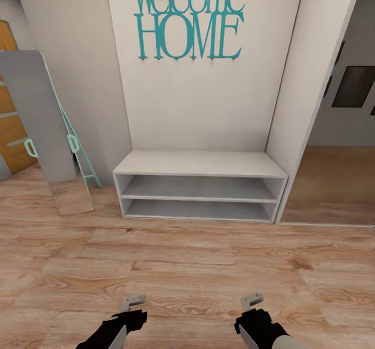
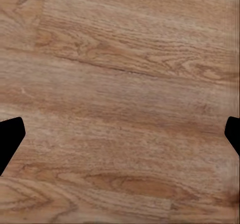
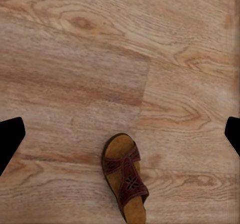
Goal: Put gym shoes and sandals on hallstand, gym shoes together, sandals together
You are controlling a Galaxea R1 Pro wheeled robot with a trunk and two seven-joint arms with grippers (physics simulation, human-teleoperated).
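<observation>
Both pincers, left [image 1: 134, 301] and right [image 1: 252, 300], hang low over the light brown wood-plank corridor floor [image 1: 187, 265], jaws spread wide and holding nothing, arms tucked in close to the trunk and pointing forward-down. One brown leather sandal with tan insole [image 3: 126, 183] lies flat on the floor under the right wrist camera, apart from the fingertips; looks like the search/approach step, so next the right pincer should drop onto that sandal. The pale grey-white two-shelf hallstand [image 1: 200, 163] stands ahead against the wall, shelves bare.
</observation>
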